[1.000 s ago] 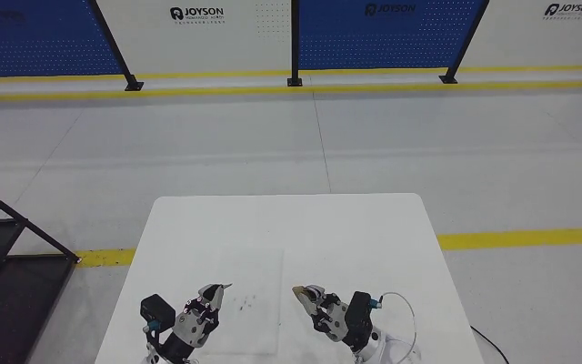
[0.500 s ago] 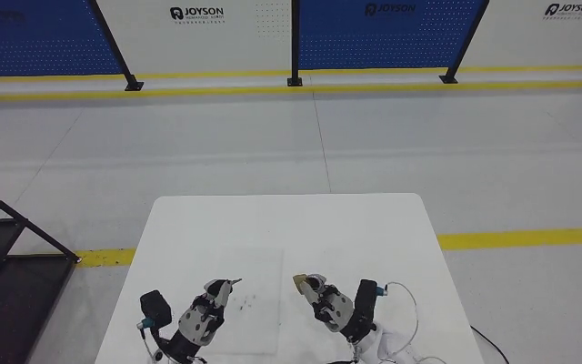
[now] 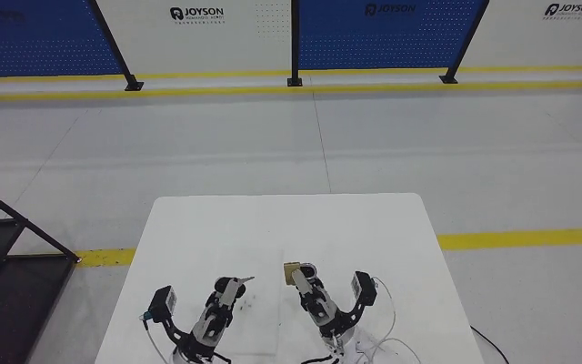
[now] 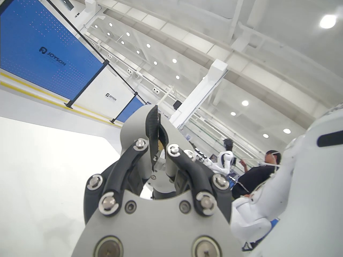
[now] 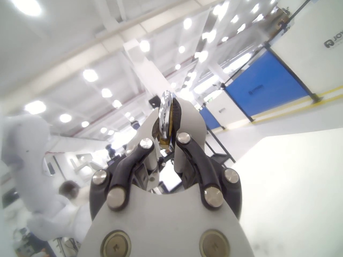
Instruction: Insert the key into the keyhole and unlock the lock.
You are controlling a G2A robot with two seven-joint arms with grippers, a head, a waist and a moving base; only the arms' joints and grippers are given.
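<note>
Currently my left jaws are pinching shut on the key (image 3: pixel 245 279), its blade pointing sideways toward the lock (image 3: pixel 293 271), which my right jaws are clamping over the near part of the table (image 3: pixel 364 227). Key tip and lock are sitting near, not touching; I'm judging the keyhole, hidden from me, is needing alignment with the blade's axis.
</note>
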